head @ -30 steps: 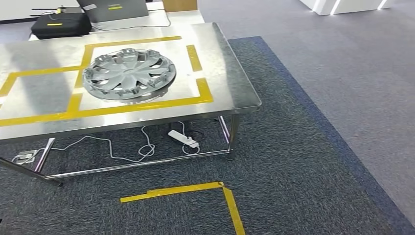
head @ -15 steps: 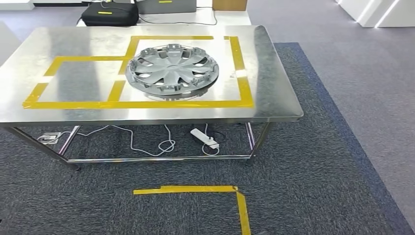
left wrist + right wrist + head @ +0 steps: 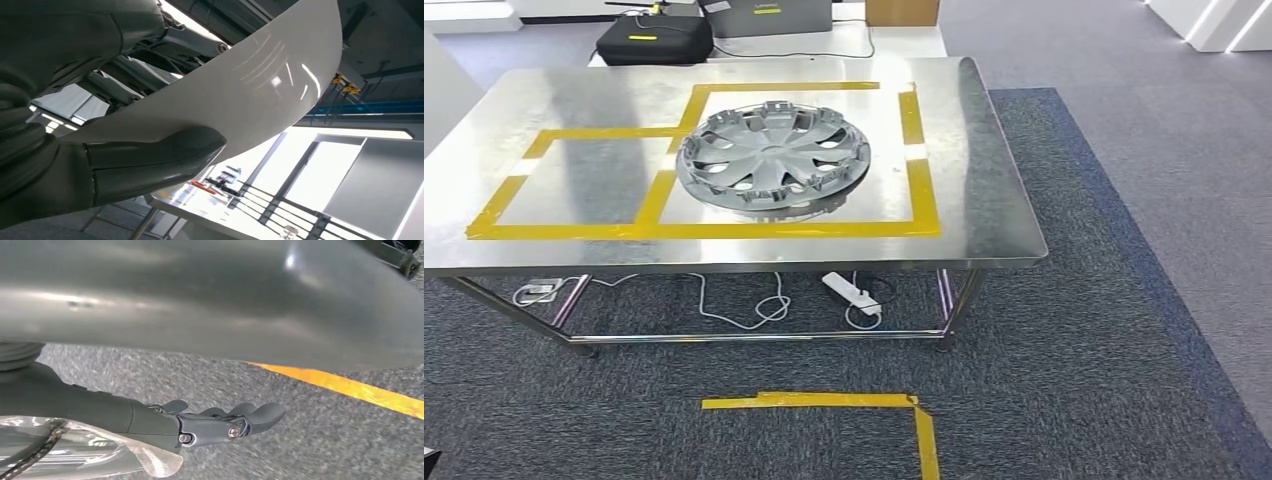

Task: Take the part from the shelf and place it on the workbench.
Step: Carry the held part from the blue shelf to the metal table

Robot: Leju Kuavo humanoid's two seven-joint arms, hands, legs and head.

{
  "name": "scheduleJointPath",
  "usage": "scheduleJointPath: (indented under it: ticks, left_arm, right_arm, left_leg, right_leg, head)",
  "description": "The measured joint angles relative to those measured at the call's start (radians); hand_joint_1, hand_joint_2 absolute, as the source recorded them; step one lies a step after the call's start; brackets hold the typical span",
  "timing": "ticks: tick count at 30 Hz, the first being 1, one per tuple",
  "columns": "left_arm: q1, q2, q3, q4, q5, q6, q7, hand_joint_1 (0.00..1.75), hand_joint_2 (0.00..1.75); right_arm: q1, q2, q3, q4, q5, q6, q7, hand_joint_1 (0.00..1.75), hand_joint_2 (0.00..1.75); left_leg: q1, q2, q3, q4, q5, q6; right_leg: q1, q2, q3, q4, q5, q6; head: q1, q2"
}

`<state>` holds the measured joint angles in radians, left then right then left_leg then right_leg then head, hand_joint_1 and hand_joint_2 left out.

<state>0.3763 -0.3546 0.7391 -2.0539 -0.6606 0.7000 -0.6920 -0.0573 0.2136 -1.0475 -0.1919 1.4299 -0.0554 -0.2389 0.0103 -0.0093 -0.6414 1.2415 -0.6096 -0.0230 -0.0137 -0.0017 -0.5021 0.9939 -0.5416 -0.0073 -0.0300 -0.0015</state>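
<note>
A white, glossy curved part (image 3: 260, 80) sits in my left hand (image 3: 150, 160): the thick grey thumb presses on one face and the darker fingers (image 3: 150, 55) lie on the other. The steel workbench (image 3: 984, 170) stands straight ahead in the head view, marked with yellow tape rectangles. A grey wheel cover (image 3: 769, 155) lies inside the right-hand rectangle. My right hand (image 3: 215, 422) hangs over the dark carpet with its fingers stretched out and nothing in them.
Under the bench lie a white power strip (image 3: 852, 293) and loose cables. A yellow tape corner (image 3: 844, 402) marks the carpet in front of it, and yellow tape (image 3: 350, 387) runs near my right hand. A black case (image 3: 654, 40) sits on the table behind.
The whole head view has swung: the camera turned left until the workbench stands square and centred. The wheel cover has kept its place on the bench.
</note>
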Motion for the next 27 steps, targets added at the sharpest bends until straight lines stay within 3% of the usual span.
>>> scheduleJointPath:
  ticks: [1, 2, 4, 5, 6, 8, 11, 13, 15, 17, 18, 19, 20, 22, 23, 26, 27]
  left_arm:
    - [0.001, 0.0, 0.0, 0.002, 0.001, 0.0, 0.0, 1.75, 1.75]
    - [0.002, 0.0, 0.0, 0.004, 0.001, 0.0, 0.0, 1.75, 1.75]
    - [0.004, 0.0, 0.0, 0.006, 0.001, 0.0, 0.0, 1.75, 1.75]
    - [0.003, 0.0, 0.0, 0.007, 0.001, 0.0, 0.0, 1.75, 1.75]
    - [0.003, 0.0, -0.001, 0.008, 0.0, 0.0, 0.0, 1.75, 1.75]
    - [0.003, 0.0, -0.001, 0.011, 0.001, 0.0, 0.0, 1.75, 1.75]
    - [0.005, 0.0, -0.001, 0.012, 0.001, 0.0, 0.0, 1.75, 1.75]
    - [0.006, -0.001, -0.001, 0.013, 0.001, 0.0, 0.0, 1.75, 1.75]
    - [0.004, -0.001, -0.001, 0.013, 0.001, 0.0, 0.0, 1.75, 1.75]
    - [0.004, -0.001, -0.001, 0.014, 0.001, 0.0, 0.0, 1.75, 1.75]
    - [0.004, -0.001, -0.002, 0.015, 0.001, 0.0, 0.0, 1.75, 1.75]
    - [0.004, -0.001, -0.002, 0.016, -0.001, 0.0, 0.0, 1.75, 1.75]
    - [0.005, -0.002, -0.003, 0.016, -0.004, 0.0, 0.0, 1.75, 1.75]
    - [0.005, -0.002, -0.007, 0.018, -0.016, 0.0, 0.0, 1.75, 1.75]
    - [0.005, -0.002, -0.01, 0.019, -0.023, 0.0, 0.0, 1.75, 1.75]
    - [0.007, -0.002, -0.02, 0.019, -0.034, 0.0, 0.0, 1.75, 1.75]
    - [0.007, -0.002, -0.022, 0.019, -0.038, 0.0, 0.0, 1.75, 1.75]
  right_arm:
    - [0.001, 0.0, 0.0, 0.0, 0.0, -0.001, 0.0, 0.0, 0.0]
    - [0.003, 0.0, 0.0, 0.0, 0.0, -0.001, 0.0, 0.0, 0.0]
    - [0.005, 0.0, 0.0, 0.0, 0.0, -0.002, -0.001, 0.0, 0.0]
    - [0.005, 0.001, 0.0, 0.0, 0.0, -0.002, -0.001, 0.0, 0.0]
    - [0.003, 0.001, 0.0, 0.0, 0.0, -0.002, -0.002, 0.0, 0.0]
    - [-0.001, 0.002, 0.0, 0.0, 0.0, -0.001, -0.003, 0.0, 0.0]
    - [-0.006, 0.002, 0.0, 0.0, 0.0, -0.001, -0.004, 0.0, 0.0]
    - [-0.009, 0.002, 0.0, 0.0, 0.0, -0.001, -0.006, 0.0, 0.0]
    - [-0.009, 0.002, 0.0, 0.0, 0.0, -0.001, -0.006, 0.0, 0.0]
    - [-0.003, 0.002, 0.0, 0.0, 0.0, -0.001, -0.006, 0.0, 0.0]
    - [0.0, 0.002, 0.0, 0.0, 0.0, -0.001, -0.006, 0.0, 0.0]
    - [0.002, 0.002, 0.0, 0.0, 0.0, -0.001, -0.006, 0.0, 0.0]
    - [0.005, 0.002, 0.0, 0.0, 0.0, -0.002, -0.005, 0.0, 0.0]
    - [0.006, 0.002, 0.0, 0.001, 0.0, -0.002, -0.005, 0.0, 0.0]
    - [0.007, 0.002, 0.0, 0.001, 0.0, -0.002, -0.004, 0.0, 0.0]
    - [0.006, 0.003, 0.0, 0.001, 0.0, -0.004, -0.003, 0.0, 0.0]
    - [0.005, 0.003, 0.0, 0.001, 0.0, -0.004, -0.003, 0.0, 0.0]
  left_leg:
    - [0.001, 0.0, -0.036, 0.047, -0.001, -0.003]
    - [0.001, 0.0, -0.057, 0.057, 0.02, -0.003]
    - [0.001, 0.001, -0.047, -0.028, 0.117, 0.001]
    - [0.0, 0.004, -0.029, -0.081, 0.155, 0.006]
    - [-0.004, 0.006, -0.01, -0.128, 0.173, 0.012]
    - [-0.011, 0.008, 0.013, -0.169, 0.152, 0.027]
    - [-0.009, 0.002, 0.047, -0.211, 0.129, 0.049]
    - [-0.004, 0.001, 0.08, -0.228, 0.117, 0.058]
    - [-0.004, 0.001, 0.106, -0.234, 0.096, 0.062]
    - [-0.004, -0.001, 0.139, -0.234, 0.069, 0.062]
    - [-0.004, -0.003, 0.159, -0.234, 0.054, 0.062]
    - [-0.004, -0.004, 0.182, -0.234, 0.038, 0.06]
    - [-0.004, -0.005, 0.201, -0.235, 0.021, 0.058]
    - [-0.005, -0.007, 0.229, -0.234, -0.01, 0.048]
    - [-0.005, -0.008, 0.238, -0.235, -0.021, 0.042]
    - [-0.004, -0.006, 0.25, -0.216, -0.018, 0.024]
    - [-0.004, -0.004, 0.234, -0.179, -0.011, 0.018]
  right_leg:
    - [0.0, 0.0, 0.012, 0.0, -0.011, 0.001]
    - [0.0, 0.0, 0.025, 0.0, -0.023, 0.002]
    - [0.0, 0.0, 0.057, -0.001, -0.05, 0.005]
    - [0.0, 0.0, 0.072, -0.003, -0.063, 0.008]
    - [0.001, 0.0, 0.084, -0.006, -0.074, 0.013]
    - [0.002, -0.004, 0.101, -0.017, -0.085, 0.026]
    - [0.003, -0.006, 0.108, -0.001, -0.071, 0.045]
    - [0.002, -0.003, 0.047, 0.094, -0.075, 0.049]
    - [0.003, -0.001, -0.051, 0.217, -0.115, 0.049]
    - [0.003, 0.0, -0.129, 0.264, -0.154, 0.049]
    - [0.004, 0.0, -0.148, 0.247, -0.147, 0.047]
    - [0.004, 0.0, -0.157, 0.207, -0.113, 0.045]
    - [0.004, 0.0, -0.16, 0.158, -0.047, 0.042]
    - [0.008, -0.002, -0.162, 0.095, 0.047, 0.034]
    - [0.011, -0.002, -0.161, 0.085, 0.066, 0.028]
    - [0.01, 0.001, -0.129, 0.071, 0.048, 0.012]
    - [0.007, 0.002, -0.112, 0.062, 0.044, 0.007]
  head:
    - [0.0, 0.0]
    - [0.0, 0.0]
    - [0.0, 0.0]
    - [0.001, 0.0]
    - [-0.001, 0.0]
    - [-0.003, 0.0]
    - [-0.004, 0.0]
    - [0.0, 0.0]
    - [0.004, 0.0]
    - [0.006, 0.0]
    - [0.006, 0.0]
    - [0.006, 0.0]
    - [0.006, 0.0]
    - [0.001, 0.0]
    - [-0.002, 0.0]
    - [-0.005, 0.0]
    - [-0.005, 0.0]
